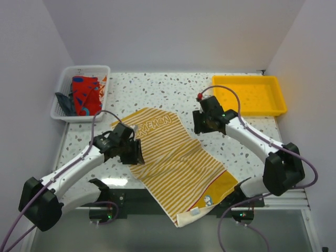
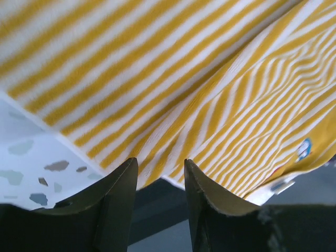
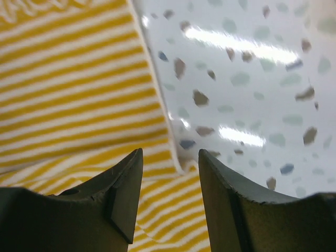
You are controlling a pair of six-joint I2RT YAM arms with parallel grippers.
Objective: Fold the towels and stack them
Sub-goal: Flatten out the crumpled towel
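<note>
One striped towel (image 1: 173,157) lies spread on the tabletop (image 1: 157,86). Its long axis runs diagonally from far left to near right, and its near end hangs over the front edge. The two tools flank it across its short width. The left tool (image 1: 135,153) sits at the left long edge, about halfway along. The right tool (image 1: 201,126) is just beside the right long edge, nearer the far end. Neither arm is clearly closer, so each has its own edge straight ahead of its tips.

Both tools stand open with nothing gripped. On the left, the jaws are apart with the hem just at the tips. On the right, the jaws are apart with the hem lying on the tabletop ahead of the gap.

The overhead view gives the towel's whole outline and the overhang. The left wrist view shows a raised crease running along the stripes near that edge. Only the right wrist view shows its hem lying flat. More towels (image 1: 84,97) wait in the basket (image 1: 84,68) at far left.
</note>
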